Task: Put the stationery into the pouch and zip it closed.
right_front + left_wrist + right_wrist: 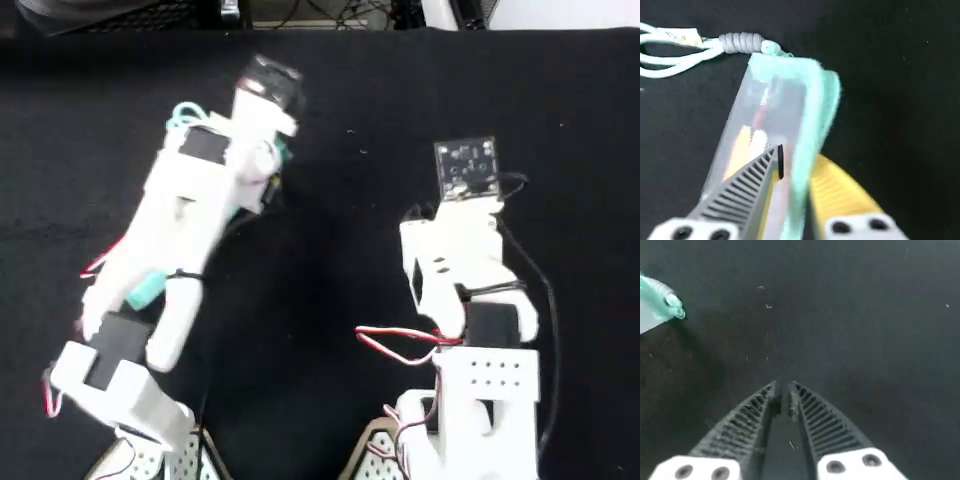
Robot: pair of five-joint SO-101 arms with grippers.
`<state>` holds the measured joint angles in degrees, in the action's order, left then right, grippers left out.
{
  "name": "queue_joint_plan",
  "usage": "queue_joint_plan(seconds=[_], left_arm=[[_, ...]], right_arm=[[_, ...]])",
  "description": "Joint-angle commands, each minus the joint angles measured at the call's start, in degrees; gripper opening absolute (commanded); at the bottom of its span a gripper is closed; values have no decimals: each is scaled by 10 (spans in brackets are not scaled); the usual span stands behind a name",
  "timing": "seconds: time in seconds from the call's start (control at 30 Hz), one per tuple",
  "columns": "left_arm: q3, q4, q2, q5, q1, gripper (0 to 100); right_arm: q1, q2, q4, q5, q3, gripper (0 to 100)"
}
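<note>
The fingers (745,187) of the left gripper (796,160) are clamping the pouch (775,110) between them. One finger is grey plastic with a ribbed, sawtooth face; the other finger (840,192) is ribbed and yellow. The single pouch is a long, flat rectangle of clear, slightly frosted film, edged along one side and across its far end with a soft mint-green band. Through the film a few blurred shapes are showing, one yellow-orange, one white and one thin red streak, but I cannot tell what each is. At the pouch's far corner a pale cord (670,55) is hanging off, its strands bound by a tight coil (740,42) of grey wrapping and then spreading into several loops on the table (900,75), which is wearing a matte black cloth.

From above, the left arm (190,230), made of white blocky plastic, is stretching over the left half of the table toward the far side, with mint cord (185,113) peeking out beside it.

The right gripper (783,392) is hovering over bare black cloth, its two dark ribbed fingers (740,430) lying together at the tips and gripping nothing. Off to its left, a corner of the pouch (647,315) with a small round mint knot (674,305) is showing. The right arm (465,270) is sitting folded on the near right.
</note>
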<state>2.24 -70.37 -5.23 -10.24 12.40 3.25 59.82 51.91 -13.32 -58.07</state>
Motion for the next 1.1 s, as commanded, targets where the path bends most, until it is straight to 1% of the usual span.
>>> queue_joint_plan(seconds=[0.0, 0.03, 0.17, 0.23, 0.27, 0.3, 0.37, 0.43, 0.47, 0.5, 0.6, 0.63, 0.7, 0.8, 0.9, 1.0, 1.07], left_arm=[[110, -87, 1, 2, 5, 251], [152, -122, 2, 2, 3, 271], [328, -258, 13, 1, -7, 274], [395, -308, 20, 0, -11, 274], [415, -306, 27, 1, -15, 273], [429, -305, 41, 2, -36, 273], [436, -305, 85, 2, -95, 273], [413, -305, 120, 2, -153, 272], [383, -305, 136, 2, -183, 255], [342, -305, 151, 2, -208, 219], [198, -304, 215, -2, -256, 48], [138, -301, 236, -3, -266, 20], [6, -258, 283, -3, -286, 66], [-182, -133, 378, -4, -320, 54], [-375, -15, 491, -4, -335, 50], [-531, 49, 610, -4, -339, 48], [-602, 55, 678, -28, -335, 51]], right_arm=[[5, 6, -15, -48, -21, 35], [5, 6, -15, -57, -27, 34], [5, 6, -16, -60, -31, 33], [5, 6, -15, -60, -32, 33], [5, 6, -14, -60, -35, 32], [5, 6, -13, -60, -40, 32], [10, 7, -12, -60, -57, 32], [10, 7, -14, -60, -77, 26], [10, 7, -15, -60, -86, 12], [8, 7, -16, -60, -93, 11], [2, 35, -16, -60, -117, 13], [-4, 54, -16, -60, -129, 13], [-15, 109, -12, -59, -160, 13], [-42, 224, 7, -59, -219, 13], [-76, 356, 57, -59, -282, 13], [-85, 485, 125, -62, -337, 13], [-87, 483, 149, -63, -347, 14]])
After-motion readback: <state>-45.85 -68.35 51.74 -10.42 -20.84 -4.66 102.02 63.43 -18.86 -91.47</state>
